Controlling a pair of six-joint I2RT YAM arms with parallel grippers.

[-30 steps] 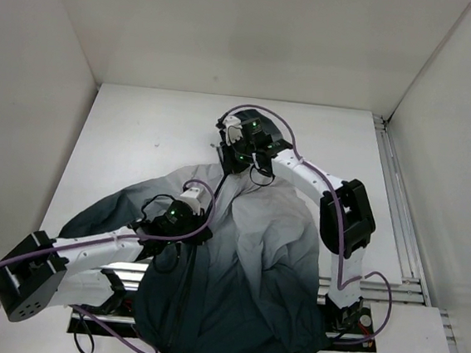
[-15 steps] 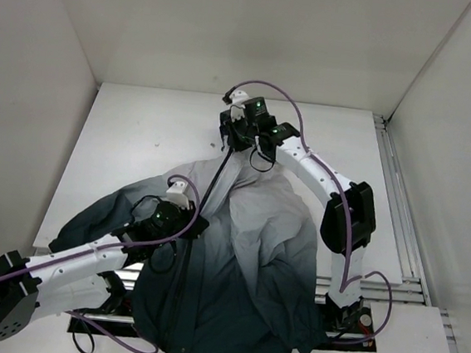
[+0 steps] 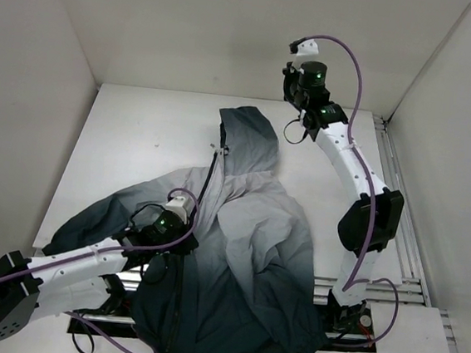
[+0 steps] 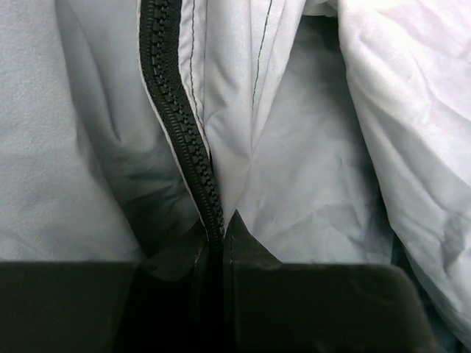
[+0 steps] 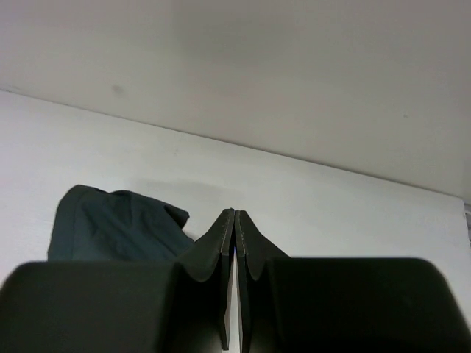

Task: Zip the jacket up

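Two hands are noted, both closed. The jacket (image 3: 249, 253) is laid front-up on the desk (image 3: 140, 126), with the hood (image 3: 248, 132) toward the far wall (image 3: 232, 34) and the dark hem draped over the near edge. The left hand (image 4: 217, 237) is pinched shut on the zipper (image 4: 180, 132) at the light grey chest, left of centre. The right hand (image 5: 234, 220) is held high over the far right of the desk, fingers pressed together with nothing gripped, well apart from the hood.
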